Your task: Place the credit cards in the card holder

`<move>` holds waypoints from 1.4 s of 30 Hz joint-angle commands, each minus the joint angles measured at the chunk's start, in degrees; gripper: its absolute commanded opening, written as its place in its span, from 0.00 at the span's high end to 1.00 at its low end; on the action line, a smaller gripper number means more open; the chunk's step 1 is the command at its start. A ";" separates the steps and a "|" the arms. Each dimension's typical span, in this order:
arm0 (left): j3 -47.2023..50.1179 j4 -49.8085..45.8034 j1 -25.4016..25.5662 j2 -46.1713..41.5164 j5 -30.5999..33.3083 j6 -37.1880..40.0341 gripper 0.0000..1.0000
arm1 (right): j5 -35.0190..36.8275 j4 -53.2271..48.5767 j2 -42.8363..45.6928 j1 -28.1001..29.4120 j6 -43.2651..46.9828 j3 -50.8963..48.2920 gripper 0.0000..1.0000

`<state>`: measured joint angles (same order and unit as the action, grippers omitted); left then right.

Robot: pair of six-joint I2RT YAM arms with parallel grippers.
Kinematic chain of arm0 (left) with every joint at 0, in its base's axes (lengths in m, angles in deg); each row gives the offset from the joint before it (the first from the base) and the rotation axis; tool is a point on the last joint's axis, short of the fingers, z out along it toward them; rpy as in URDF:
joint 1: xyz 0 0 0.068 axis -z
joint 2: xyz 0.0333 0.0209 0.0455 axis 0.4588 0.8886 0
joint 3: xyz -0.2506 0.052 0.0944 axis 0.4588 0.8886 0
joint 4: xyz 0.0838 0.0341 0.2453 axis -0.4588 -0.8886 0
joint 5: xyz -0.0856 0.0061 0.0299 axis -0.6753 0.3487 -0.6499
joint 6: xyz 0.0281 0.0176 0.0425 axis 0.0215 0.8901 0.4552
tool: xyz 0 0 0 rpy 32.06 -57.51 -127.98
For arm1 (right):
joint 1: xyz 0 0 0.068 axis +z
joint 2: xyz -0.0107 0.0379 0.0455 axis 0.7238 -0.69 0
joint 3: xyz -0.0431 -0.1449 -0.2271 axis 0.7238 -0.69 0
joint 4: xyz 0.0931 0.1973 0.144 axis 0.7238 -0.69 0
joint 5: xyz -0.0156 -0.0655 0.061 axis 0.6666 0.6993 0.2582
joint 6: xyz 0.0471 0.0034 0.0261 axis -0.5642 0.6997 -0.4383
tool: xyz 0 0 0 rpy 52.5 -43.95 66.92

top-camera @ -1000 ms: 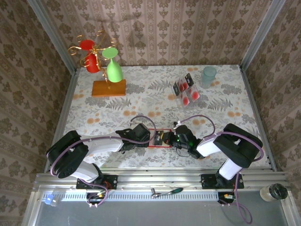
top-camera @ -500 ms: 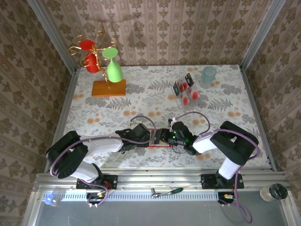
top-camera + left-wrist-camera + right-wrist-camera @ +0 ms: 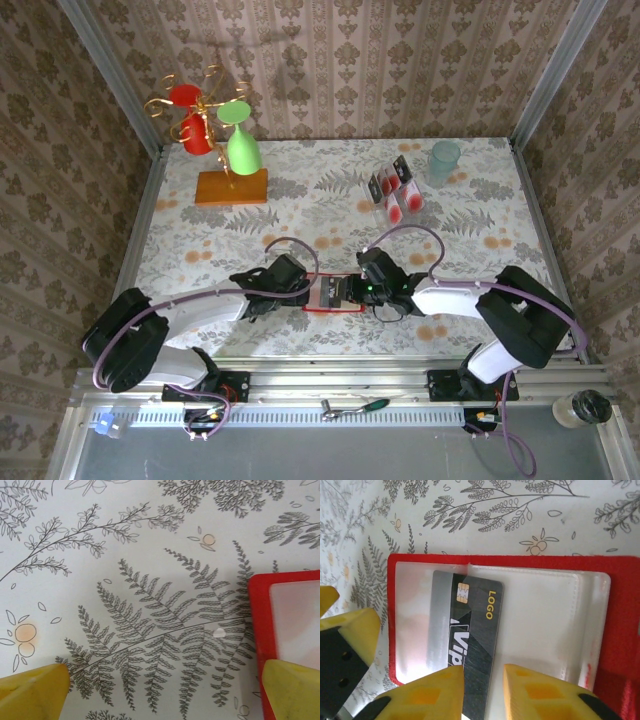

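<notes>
The red card holder lies open on the table near its front edge, pale pockets up; it also shows in the top view and in the left wrist view. A black card with a chip and "LOGO" lies on it, its left part under the left pocket. My right gripper is open a little over the card's near end; the right finger stands clear of it. My left gripper is wide open, its right finger at the holder's left edge. More credit cards stand far back.
Those cards sit in a clear plastic rack at the back right, beside a teal cup. An orange block with a gold stand and red and green glasses is at the back left. Walls close three sides.
My right gripper has opened a little over the card holder, and the card is now partly under the left pocket. The left gripper has shifted slightly left and up.
</notes>
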<state>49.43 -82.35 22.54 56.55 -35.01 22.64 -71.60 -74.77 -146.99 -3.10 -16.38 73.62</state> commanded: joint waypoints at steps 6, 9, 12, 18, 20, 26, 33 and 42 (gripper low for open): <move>3.10 1.89 -1.63 0.55 -2.50 1.86 0.00 | 0.60 -7.15 -5.72 -0.19 4.00 7.11 0.84; 3.91 2.64 -1.86 0.46 -2.79 1.89 0.00 | 0.22 -7.21 -8.12 -0.09 4.05 8.16 0.86; 4.38 3.25 -2.11 0.61 -2.96 2.07 0.00 | -0.17 -7.21 -10.08 0.23 4.03 9.14 0.87; 4.38 4.40 -2.29 1.81 -3.64 2.30 0.00 | -0.67 -7.87 -11.96 0.99 3.67 11.25 0.90; 4.53 4.73 -2.29 2.04 -3.77 2.40 0.00 | -0.89 -8.04 -12.51 1.37 3.51 11.95 0.90; 4.64 5.33 -2.29 2.48 -4.22 2.33 0.00 | -1.60 -8.82 -13.93 2.95 2.95 14.17 0.93; 4.73 5.34 -2.24 2.40 -4.24 2.06 0.00 | -1.18 -8.52 -10.72 3.14 1.51 12.93 0.93; 4.82 4.86 -2.39 2.14 -3.91 2.59 0.00 | 3.37 -13.16 -5.85 3.01 2.54 11.72 0.93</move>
<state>53.10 -79.09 20.64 57.34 -36.89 24.15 -70.90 -84.43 -154.14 -0.35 -14.24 85.75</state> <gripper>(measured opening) 0.999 0.076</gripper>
